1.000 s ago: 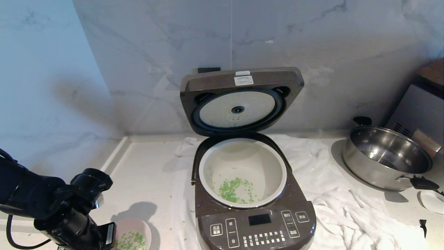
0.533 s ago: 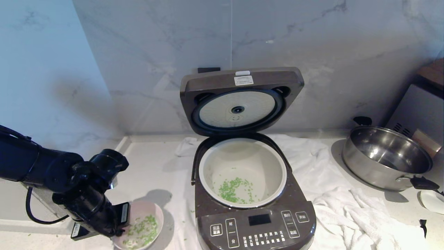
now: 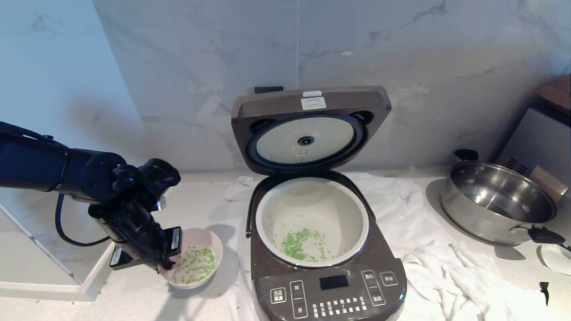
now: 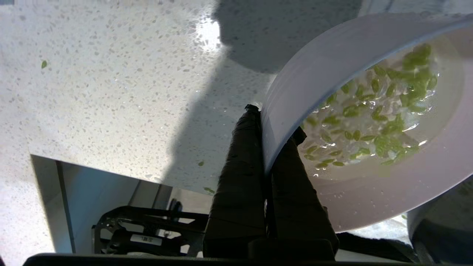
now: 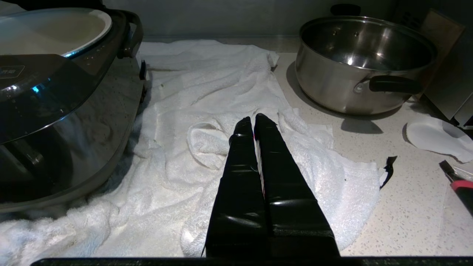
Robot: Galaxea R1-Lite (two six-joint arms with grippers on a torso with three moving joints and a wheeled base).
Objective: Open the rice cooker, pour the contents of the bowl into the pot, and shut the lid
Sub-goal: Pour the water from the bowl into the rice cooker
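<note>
The rice cooker point(image 3: 328, 285) stands in the middle with its lid point(image 3: 310, 127) swung up against the wall. Its cream pot point(image 3: 312, 220) holds some green bits point(image 3: 301, 243). Left of the cooker, the pale pink bowl point(image 3: 194, 261) hangs above the counter with more green contents point(image 3: 196, 263) and water inside. My left gripper point(image 3: 166, 264) is shut on the bowl's left rim, one finger inside, one outside. The left wrist view shows the bowl point(image 4: 332, 66), the contents point(image 4: 373, 122) and the left gripper point(image 4: 271, 123) pinching the wall. My right gripper point(image 5: 255, 122) is shut and empty above the towel, out of the head view.
A white towel point(image 3: 437, 258) lies under and right of the cooker. A steel pan point(image 3: 497, 200) with black handles stands at the far right by a grey appliance point(image 3: 542, 142). The counter's raised left edge point(image 3: 93, 276) runs beside the bowl. Stray green bits dot the counter.
My left arm has lifted the bowl up and toward the cooker, from the picture's bottom edge to beside the cooker's left side. The cooker and right arm have not moved.
</note>
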